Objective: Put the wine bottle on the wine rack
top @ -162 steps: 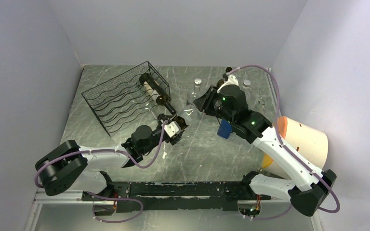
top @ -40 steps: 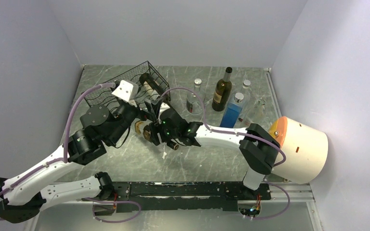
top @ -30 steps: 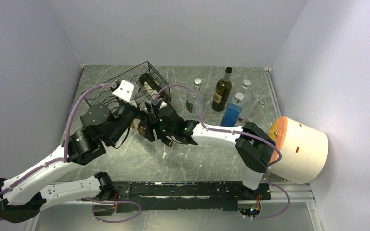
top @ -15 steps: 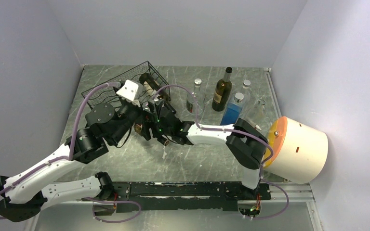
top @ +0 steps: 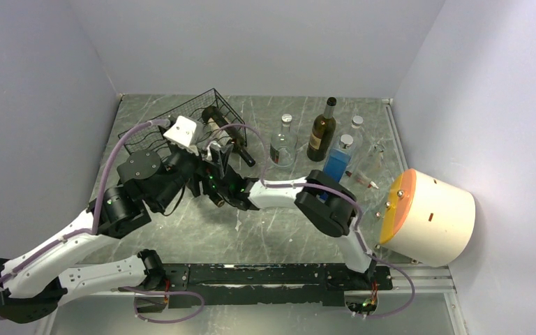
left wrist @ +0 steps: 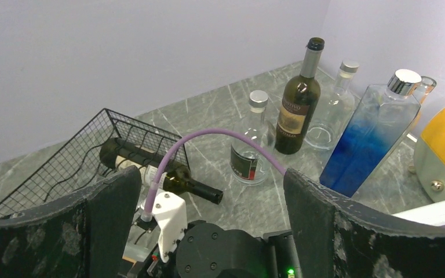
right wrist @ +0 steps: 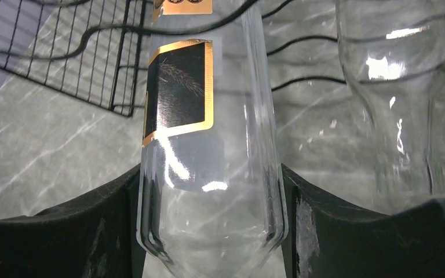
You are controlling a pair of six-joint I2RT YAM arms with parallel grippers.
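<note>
The clear glass wine bottle with a black label framed in gold [right wrist: 208, 145] is at the open front of the black thin-wire wine rack [top: 160, 143], and its far end reaches over the wavy wires. Whether it already rests on a wire I cannot tell. The right gripper [right wrist: 208, 185] pinches this bottle at its lower body, one finger on each side of the glass. Just beside it, to the right in the right wrist view, a second clear glass bottle [right wrist: 394, 69] lies on the wavy wires with its neck toward the camera. A dark bottle with a pale label [left wrist: 145, 165] lies in the far part of the rack, and its neck sticks out past the open front.

The left gripper [left wrist: 211, 174] hovers above the right wrist with its fingers spread wide and nothing between them.

On the grey marbled desk [top: 286, 230], well apart from the rack, these stand upright: a small clear bottle with a silver cap [left wrist: 252, 145], a dark green wine bottle [left wrist: 298, 104], a round clear flask [left wrist: 333, 110] and a blue square glass bottle [left wrist: 371, 139]. A white cylinder with an orange end [top: 433, 216] lies at the right edge
</note>
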